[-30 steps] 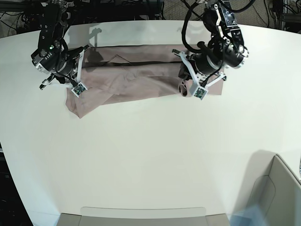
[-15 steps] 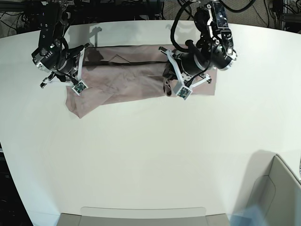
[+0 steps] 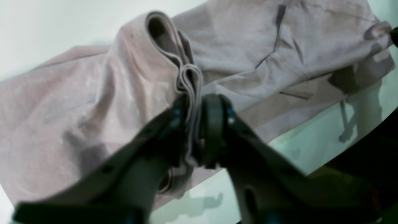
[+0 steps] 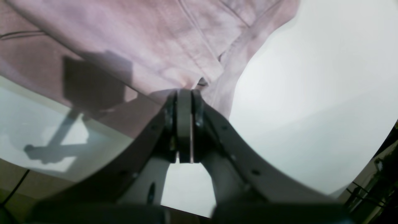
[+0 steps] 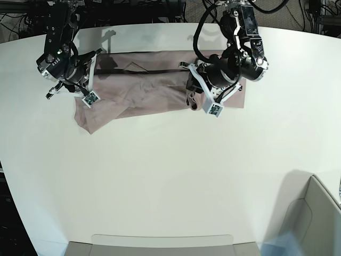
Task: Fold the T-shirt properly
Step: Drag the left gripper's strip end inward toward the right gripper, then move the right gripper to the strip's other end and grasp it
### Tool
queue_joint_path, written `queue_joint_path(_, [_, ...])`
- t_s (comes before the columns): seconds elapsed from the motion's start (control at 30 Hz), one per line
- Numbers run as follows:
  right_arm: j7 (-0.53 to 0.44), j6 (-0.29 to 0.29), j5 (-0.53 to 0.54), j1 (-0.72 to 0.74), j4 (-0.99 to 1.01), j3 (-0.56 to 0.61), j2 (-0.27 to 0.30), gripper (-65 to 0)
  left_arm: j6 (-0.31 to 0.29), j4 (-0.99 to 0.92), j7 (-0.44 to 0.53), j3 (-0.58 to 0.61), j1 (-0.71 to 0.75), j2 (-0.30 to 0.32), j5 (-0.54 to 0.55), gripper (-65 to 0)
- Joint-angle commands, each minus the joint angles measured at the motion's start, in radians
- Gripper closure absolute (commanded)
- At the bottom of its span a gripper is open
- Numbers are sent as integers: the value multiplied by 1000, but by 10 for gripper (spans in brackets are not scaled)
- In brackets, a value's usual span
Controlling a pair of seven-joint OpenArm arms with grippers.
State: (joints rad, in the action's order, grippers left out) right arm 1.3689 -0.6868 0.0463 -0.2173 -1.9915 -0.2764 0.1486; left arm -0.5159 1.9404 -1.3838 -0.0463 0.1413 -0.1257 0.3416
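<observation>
While the left hand (image 3: 196, 130) carries its bunched fold of the T-shirt (image 5: 144, 93) inward across the far surface (image 5: 170, 176), its jaws seem to be loosening; release looks near; the right hand (image 4: 184, 124) stays clamped on the opposite edge

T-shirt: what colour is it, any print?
The T-shirt is plain dusty pink-mauve, no print visible; the left wrist view shows it best.

Pink-mauve T-shirt (image 5: 144, 93), wrinkled, partly folded, stretched across table
</observation>
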Motion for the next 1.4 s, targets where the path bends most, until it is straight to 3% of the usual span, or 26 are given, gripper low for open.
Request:
queue_joint_path(0.0, [-4,-11,-4,8,-15,-2,6,0,3,21,1,7,-10,-5,18,-171])
queue_joint_path(0.1, [-4,-11,-4,8,-15,-2,6,0,0,20,-12,7,-21,-5,18,-209])
queue_joint_path(0.33, [-4,-11,-4,8,-13,-2,6,0,-5,38,-12,58,-49,-1,24,-211])
queue_joint_path(0.4, [-4,-11,-4,8,-13,-2,6,0,-39,58,-12,49,-47,-1,67,-210])
queue_joint_path(0.5, [-4,-11,-4,8,-13,-2,6,0,-129,73,-12,10,-47,4,158,-160])
queue_joint_path(0.57, [-4,-11,-4,8,-13,-2,6,0,-149,67,-12,-43,-52,4,190,-99])
queue_joint_path(0.7, [-4,-11,-4,8,-15,-5,6,0,-148,66,-12,-122,-52,37,189,0])
queue_joint_path(0.93, [-1,-11,-3,28,-61,-11,9,0,-148,9,-12,-155,-24,128,190,0])
queue_joint_path(1.3, [27,-11,4,32,-67,-4,13,-3,-148,-29,-12,-162,-19,128,190,0])
queue_joint_path(1.37, [27,-11,4,32,-67,-4,13,-68,-148,-29,-12,-163,-19,128,190,0])
